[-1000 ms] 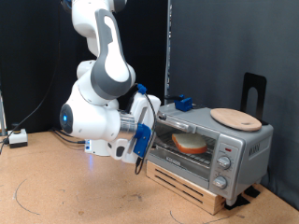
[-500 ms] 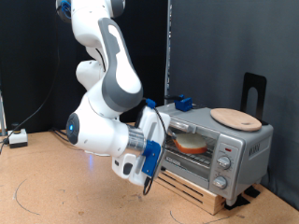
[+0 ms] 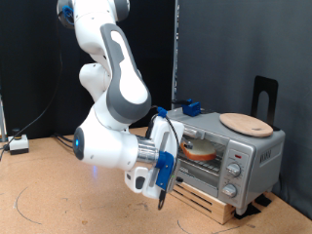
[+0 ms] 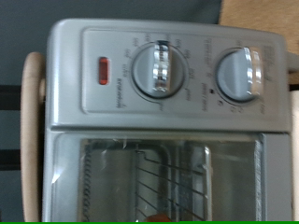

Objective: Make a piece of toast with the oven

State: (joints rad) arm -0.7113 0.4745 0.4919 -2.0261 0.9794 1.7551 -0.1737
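No text, brand or number can be read in either view. In the wrist view the oven shows a control panel with two knobs. Faint printed marks ring the knob on the left of the picture, densest from about 10 to 2 o'clock, and the other knob mostly on its left and lower side, yet all are too blurred to make out. A small red lamp sits at 9 o'clock from the first knob; it bears no legible sign.
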